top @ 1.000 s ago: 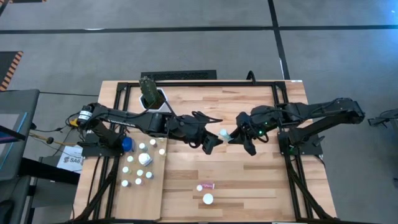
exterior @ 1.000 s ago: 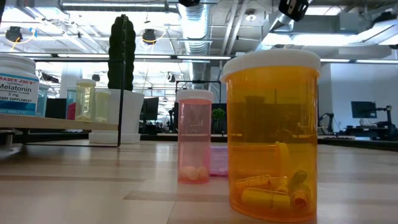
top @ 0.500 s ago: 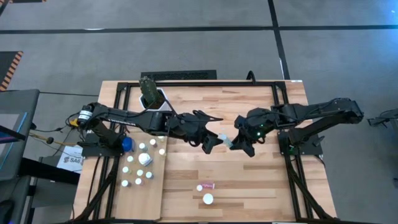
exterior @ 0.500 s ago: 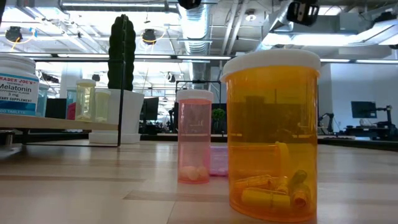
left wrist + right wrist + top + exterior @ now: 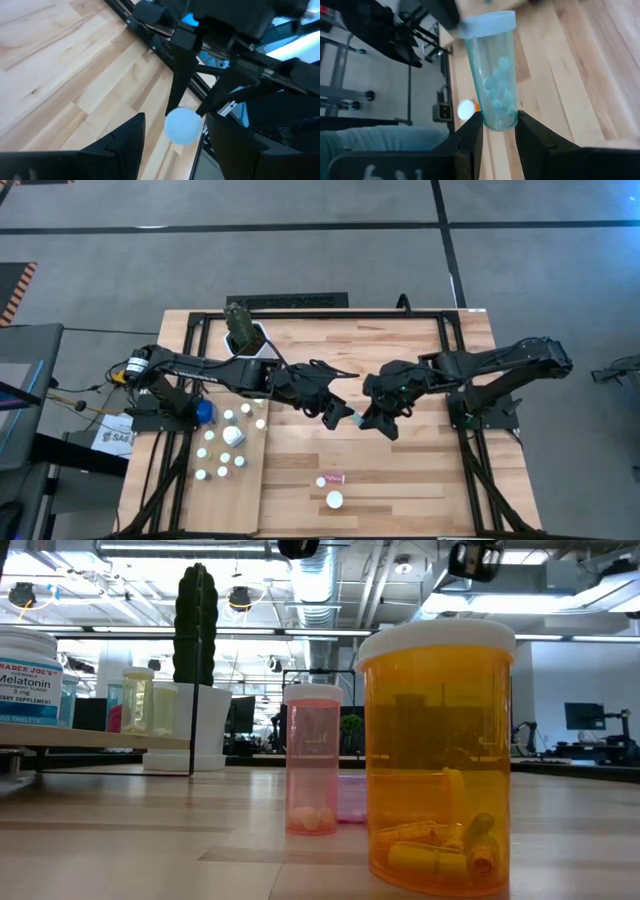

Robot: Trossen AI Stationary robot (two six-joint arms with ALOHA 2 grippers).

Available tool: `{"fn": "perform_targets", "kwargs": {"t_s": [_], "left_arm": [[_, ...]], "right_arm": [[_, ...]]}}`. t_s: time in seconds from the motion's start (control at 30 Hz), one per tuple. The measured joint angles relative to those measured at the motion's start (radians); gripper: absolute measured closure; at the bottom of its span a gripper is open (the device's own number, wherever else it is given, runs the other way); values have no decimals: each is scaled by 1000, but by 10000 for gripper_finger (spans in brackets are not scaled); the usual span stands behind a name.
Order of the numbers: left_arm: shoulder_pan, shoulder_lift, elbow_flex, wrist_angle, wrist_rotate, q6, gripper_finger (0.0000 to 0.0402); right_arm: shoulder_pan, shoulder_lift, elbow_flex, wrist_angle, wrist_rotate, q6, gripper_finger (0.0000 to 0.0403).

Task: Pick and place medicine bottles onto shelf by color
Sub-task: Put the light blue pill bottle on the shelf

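A pale blue-green see-through medicine bottle (image 5: 492, 70) with a white cap hangs over the middle of the table, and my right gripper (image 5: 497, 120) is shut on it. My left gripper (image 5: 338, 413) faces it from the table's left, open. In the left wrist view its fingers stand on either side of the bottle's cap (image 5: 182, 126) with a gap showing. An amber bottle (image 5: 438, 755) and a pink bottle (image 5: 313, 760) stand on the table near its front edge. The shelf (image 5: 240, 480), a pale board at the near left, carries several bottles (image 5: 228, 442). My right gripper pinches the bottle's bottom end (image 5: 498, 114) between its two fingers. The fingers come from the table's right, slanting down. The bottle sticks out beyond the fingertips in line with them, cap end (image 5: 486, 24) away from the gripper, lifted clear of the table.
A white pot with a cactus (image 5: 243, 335) stands at the far left of the table. A second pink bottle (image 5: 337, 477) lies on its side by the standing ones. Bare wood lies below both grippers and to the near right.
My right gripper has moved toward the table's left and near edge and a little down, rolling as it went. It has brought the bottle closer to my left gripper, whose fingers now flank the cap.
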Motion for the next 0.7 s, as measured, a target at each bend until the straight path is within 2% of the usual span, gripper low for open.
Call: {"fn": "perform_targets", "kwargs": {"t_s": [0.33, 0.7], "left_arm": [[-3, 0, 0, -12, 45, -5, 202], [-3, 0, 0, -17, 50, -5, 203]], "right_arm": [[-1, 79, 117, -8, 2, -73, 290], [-2, 88, 137, -63, 4, -98, 290]]}}
